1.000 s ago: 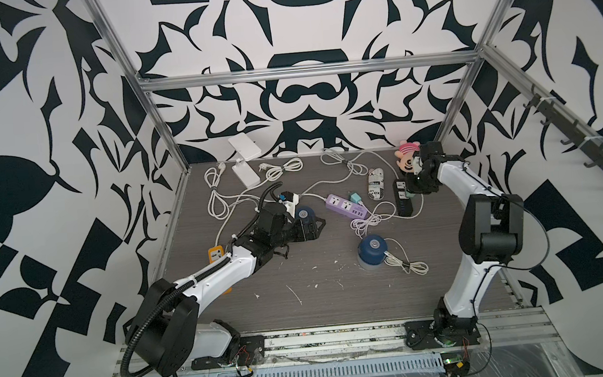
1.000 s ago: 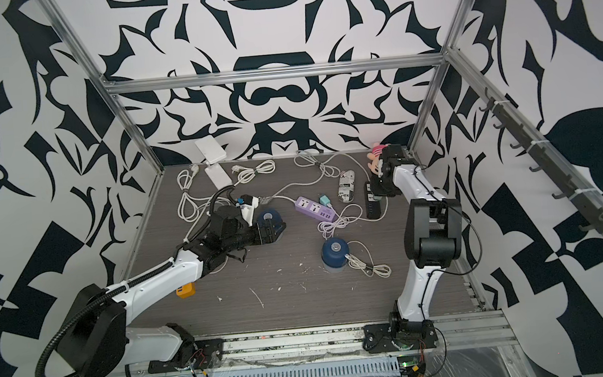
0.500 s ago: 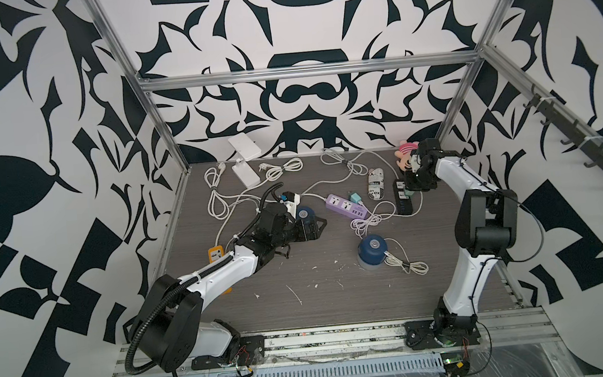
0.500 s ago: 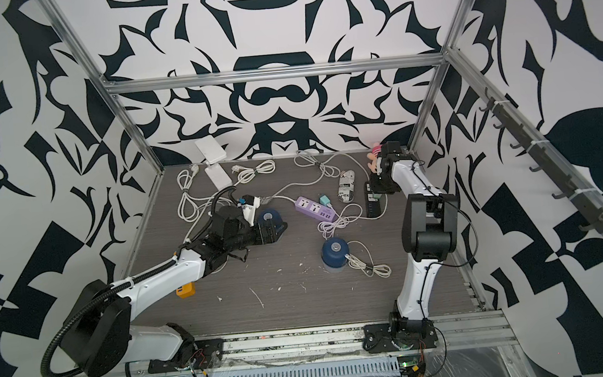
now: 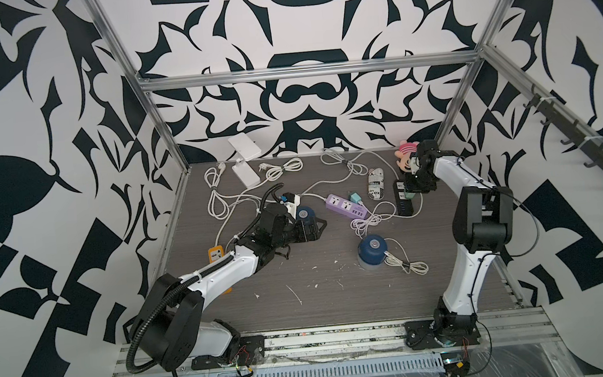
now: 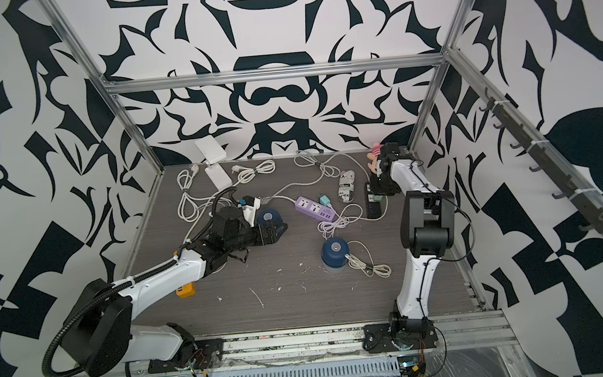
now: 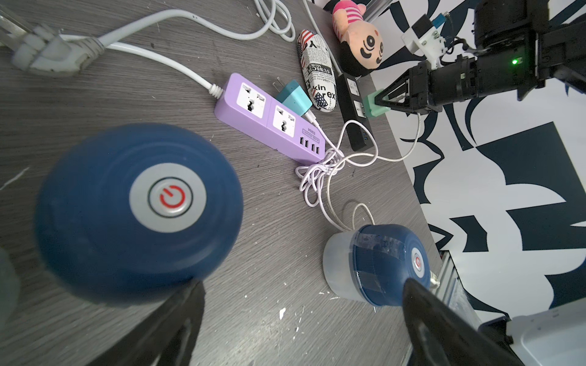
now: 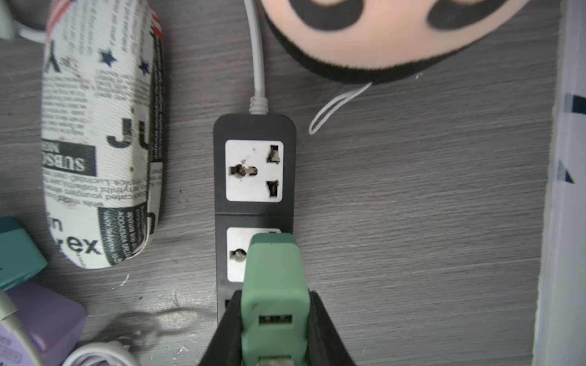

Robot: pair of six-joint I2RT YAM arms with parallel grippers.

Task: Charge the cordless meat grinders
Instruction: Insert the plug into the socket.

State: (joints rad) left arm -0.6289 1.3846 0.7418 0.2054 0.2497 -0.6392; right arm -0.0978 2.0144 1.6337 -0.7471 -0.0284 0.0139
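Right gripper [image 8: 275,296]: fingers were clamped on both flanks of a mint-green block-shaped USB charger [image 8: 274,269], with its port facing the wrist camera. The charger sat over the second socket of the black plastic two-socket power strip [image 8: 253,126]. Couldn't tell if the prongs were seated. The right wrist view gave that socket alignment; both top views hid most of the grip behind the arm.

Left gripper [image 7: 302,285]: fingers were spread fully wide, with nothing held. One finger was just beside the navy-blue domed plastic grinder with round grey button [image 7: 136,209]; contact was unclear. Only the left wrist view resolved the red power symbol on that button.

In both top views that grinder stood upright near table centre, at 12 o'clock of the left gripper. The second navy-blue domed grinder on a clear bowl base [image 5: 371,252] stood at 4 o'clock from it, well apart, with a bundled white cable [image 5: 409,265] just beside it. The lilac plastic power strip [image 5: 347,209] lay at 3 o'clock of the first grinder.

The grinders showed only in the top and left wrist views.
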